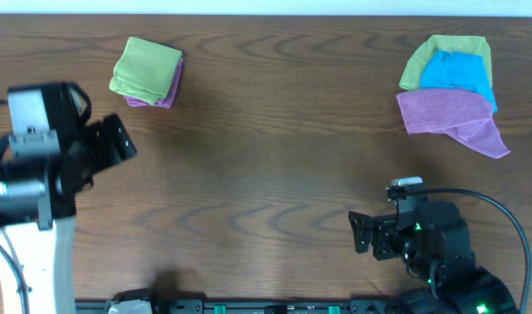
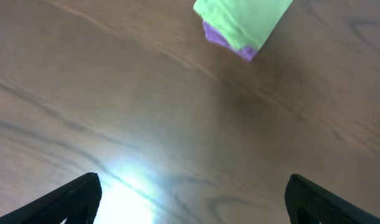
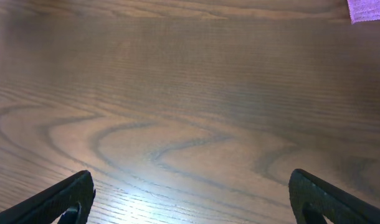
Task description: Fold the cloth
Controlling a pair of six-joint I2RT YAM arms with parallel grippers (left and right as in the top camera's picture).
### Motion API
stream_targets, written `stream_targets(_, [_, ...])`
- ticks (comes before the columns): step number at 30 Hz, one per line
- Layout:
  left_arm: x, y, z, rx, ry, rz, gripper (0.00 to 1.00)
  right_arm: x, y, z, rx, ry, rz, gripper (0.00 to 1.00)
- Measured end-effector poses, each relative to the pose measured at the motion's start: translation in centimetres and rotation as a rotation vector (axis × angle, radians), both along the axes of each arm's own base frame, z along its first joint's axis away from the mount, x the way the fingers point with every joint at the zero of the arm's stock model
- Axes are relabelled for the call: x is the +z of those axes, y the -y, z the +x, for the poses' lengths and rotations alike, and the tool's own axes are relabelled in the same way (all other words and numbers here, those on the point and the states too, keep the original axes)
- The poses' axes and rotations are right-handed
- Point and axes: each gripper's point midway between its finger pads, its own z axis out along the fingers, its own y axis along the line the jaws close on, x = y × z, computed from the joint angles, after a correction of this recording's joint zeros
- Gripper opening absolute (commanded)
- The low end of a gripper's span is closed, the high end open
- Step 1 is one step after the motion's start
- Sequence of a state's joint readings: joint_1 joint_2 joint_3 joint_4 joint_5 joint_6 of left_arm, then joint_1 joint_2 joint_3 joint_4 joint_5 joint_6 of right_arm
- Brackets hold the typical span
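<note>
Left gripper (image 1: 119, 144): jaws spread wide with nothing between them. It hovers over bare table (image 1: 266, 166) at the left edge and points toward the cloth, which is near but not touched.

The cloth (image 1: 146, 66) lies at the back left as a compact folded square. It rests on a purple cloth (image 1: 166, 94) whose edge shows beneath it. It is judged folded and stacked, so the task looks near complete.

Right gripper (image 1: 360, 234): jaws wide and empty, at the near right and well apart from any fabric. This is judged a parked posture.

At the back right sits a loose pile (image 1: 453, 74) of green, blue and purple cloths, not folded.

No container is in view; all cloths sit directly on the table.
</note>
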State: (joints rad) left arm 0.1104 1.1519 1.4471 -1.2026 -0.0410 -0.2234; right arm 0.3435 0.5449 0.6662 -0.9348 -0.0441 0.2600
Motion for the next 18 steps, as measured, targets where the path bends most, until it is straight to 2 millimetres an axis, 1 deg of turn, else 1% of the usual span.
stream_targets(4, [-2.0,0.2,-1.8,-0.001,-0.021,-0.002,0.95,0.0,0.0,0.0,0.0,0.0,0.0,0.99])
stream_targets(6, [-3.0,0.3,-2.3,-0.003,-0.008,0.0,0.95,0.0,0.0,0.0,0.0,0.0,0.0,0.99])
stream_targets(18, [-8.0,0.7,-4.6,-0.025,0.241,0.032,0.95,-0.1,0.0,0.0,0.0,-0.002,-0.001,0.99])
